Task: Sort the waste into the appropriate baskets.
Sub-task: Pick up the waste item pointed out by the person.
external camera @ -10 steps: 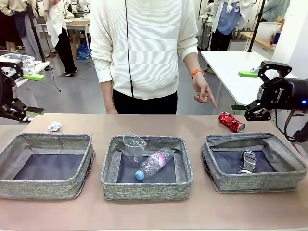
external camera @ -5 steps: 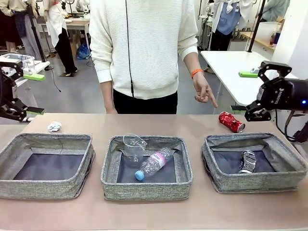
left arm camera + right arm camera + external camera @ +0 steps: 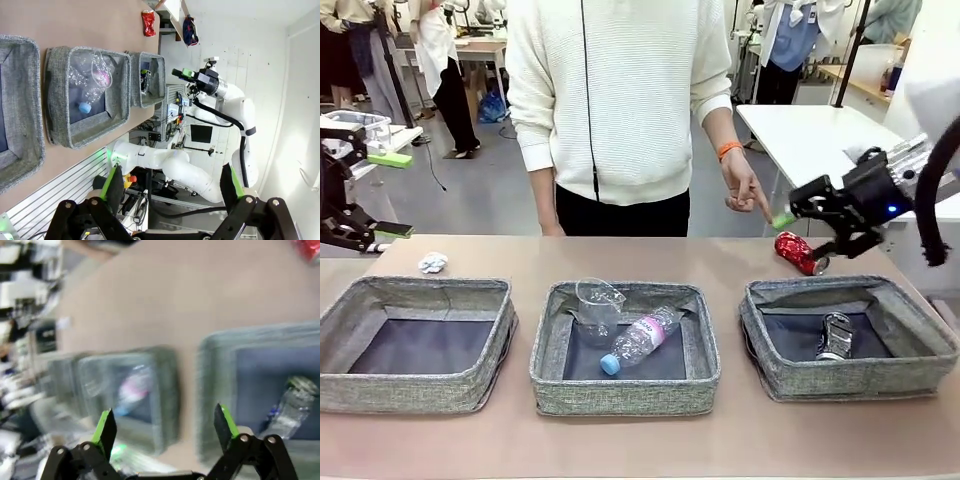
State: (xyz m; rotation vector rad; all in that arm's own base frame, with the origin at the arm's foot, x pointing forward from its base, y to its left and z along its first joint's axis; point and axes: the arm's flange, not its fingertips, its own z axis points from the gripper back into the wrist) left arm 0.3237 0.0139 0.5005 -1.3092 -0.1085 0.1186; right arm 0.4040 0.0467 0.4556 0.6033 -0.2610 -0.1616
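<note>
Bottle [image 3: 638,342] and cup [image 3: 598,303] lie in middle basket [image 3: 620,396].

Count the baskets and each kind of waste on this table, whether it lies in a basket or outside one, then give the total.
Baskets: 3, the left basket, middle basket, right basket
Cans: 2, the red can, crushed silver can
Plastic bottle: 1
Plastic cup: 1
Paper ball: 1
Total: 8

Holds the left gripper [image 3: 392,196] raised at the left edge, fingers spread wide. Holds the right gripper [image 3: 804,240] lower at the right side, tilted inward, fingers also apart.
</note>
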